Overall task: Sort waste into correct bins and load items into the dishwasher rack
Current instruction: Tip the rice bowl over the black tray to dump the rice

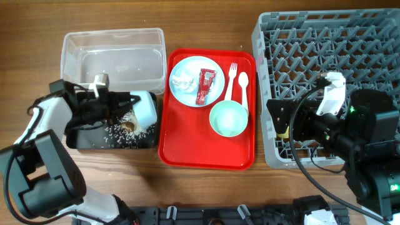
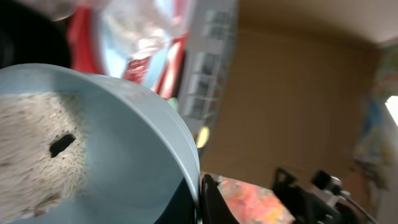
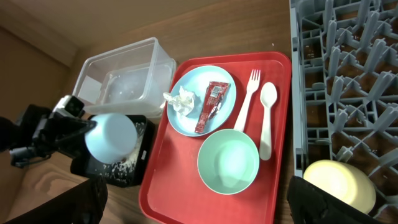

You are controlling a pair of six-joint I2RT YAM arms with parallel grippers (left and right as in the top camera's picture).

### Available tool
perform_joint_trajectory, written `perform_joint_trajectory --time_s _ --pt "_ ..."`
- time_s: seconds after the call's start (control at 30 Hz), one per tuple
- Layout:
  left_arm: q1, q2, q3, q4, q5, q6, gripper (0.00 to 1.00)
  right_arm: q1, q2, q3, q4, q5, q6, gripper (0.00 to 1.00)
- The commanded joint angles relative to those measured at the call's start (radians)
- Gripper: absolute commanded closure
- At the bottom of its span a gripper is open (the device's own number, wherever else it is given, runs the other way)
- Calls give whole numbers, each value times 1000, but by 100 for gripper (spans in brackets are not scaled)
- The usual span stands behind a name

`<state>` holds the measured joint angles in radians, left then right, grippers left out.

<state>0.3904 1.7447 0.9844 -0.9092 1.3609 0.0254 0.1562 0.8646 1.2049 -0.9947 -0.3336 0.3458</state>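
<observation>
**Small bowl tipped over the black tray, held by its rim**

Our left tool [image 1: 130,102] is pinching the rim of the small pale blue bowl [image 1: 145,107], which is turned on its side above the black tray [image 1: 84,142]. White rice-like grains [image 1: 115,130] and the brown food lump [image 1: 129,127] lie in the tray. The left wrist view shows a patch of grains clinging inside the bowl. We judge the bowl light, stiff and smooth-walled, so it could slip. The rim looks like the best place to hold it, one finger inside and one outside, clear of the sticky patch. A tilt or shake may free the grains. Our right tool [image 1: 282,123] is spread wide over the dishwasher rack [image 1: 325,44], the small yellow cup [image 3: 339,185] just beside one finger.
</observation>
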Motion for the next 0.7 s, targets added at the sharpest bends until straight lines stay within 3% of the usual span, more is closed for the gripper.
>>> perform_joint_trajectory --time_s 0.0,0.03,0.07,0.17,0.2,0.23,0.27,0.3,0.5,0.53,0.57,0.67 --pt "32 0 -3 -11 142 51 96 0 -1 -2 -1 -15 -13 6" --pt "32 0 -3 13 119 91 96 0 -1 -2 -1 -15 -13 6" --pt "32 3 -3 -21 105 46 96 0 -1 -2 0 -15 -13 6" --pt "26 -2 -3 -214 187 173 96 0 -1 -2 -2 -15 -25 6" --pt "23 -16 -2 -288 216 334 96 0 -1 -2 -3 -15 -26 6" --pt "36 -18 -2 -218 125 328 96 0 -1 -2 0 -15 -26 6" --pt "49 -10 -3 -219 85 194 96 0 -1 -2 2 -16 -25 6" --pt "51 -17 -3 -290 177 336 96 0 -1 -2 -2 -16 -27 6" --pt "53 -46 -3 -350 66 354 96 0 -1 -2 -12 -15 -31 6" --pt "63 -70 4 -260 -47 328 96 0 -1 -2 -11 -15 -31 6" --pt "73 -83 12 -222 -174 200 96 0 -1 -2 -8 -15 -31 6" --pt "55 -231 18 -282 -249 161 96 0 -1 -2 -11 -15 -31 5"
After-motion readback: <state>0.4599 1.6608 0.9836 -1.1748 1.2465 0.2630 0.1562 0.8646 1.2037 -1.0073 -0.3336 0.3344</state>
